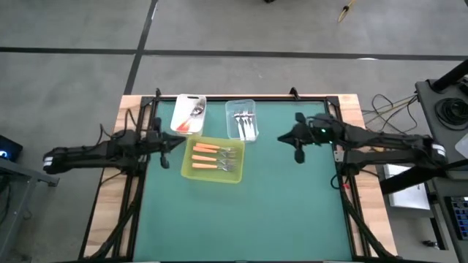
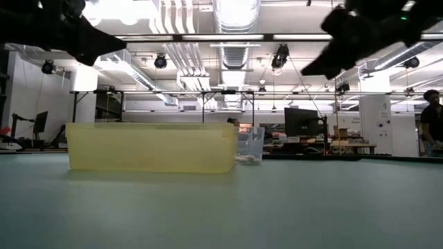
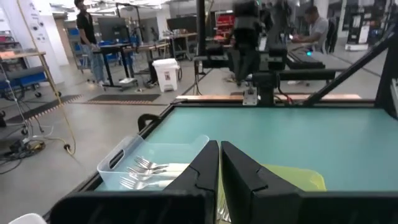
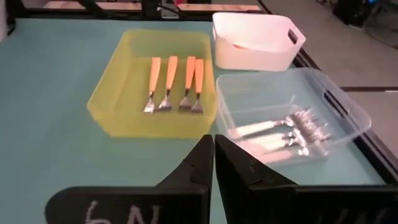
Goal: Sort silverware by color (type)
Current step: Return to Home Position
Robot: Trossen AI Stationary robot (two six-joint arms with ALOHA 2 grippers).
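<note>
Several orange-handled forks lie side by side in the yellow-green tray. White-handled forks lie in the clear tub. The white tub holds a few orange and silver pieces. My left gripper hovers shut just left of the tray. My right gripper hovers shut to the right of the clear tub. Both are well above the table and hold nothing.
The three containers stand together at the far left of the green mat. The mat spreads bare toward the near edge and to the right. The black frame runs along the table's far edge. People and desks show in the room beyond.
</note>
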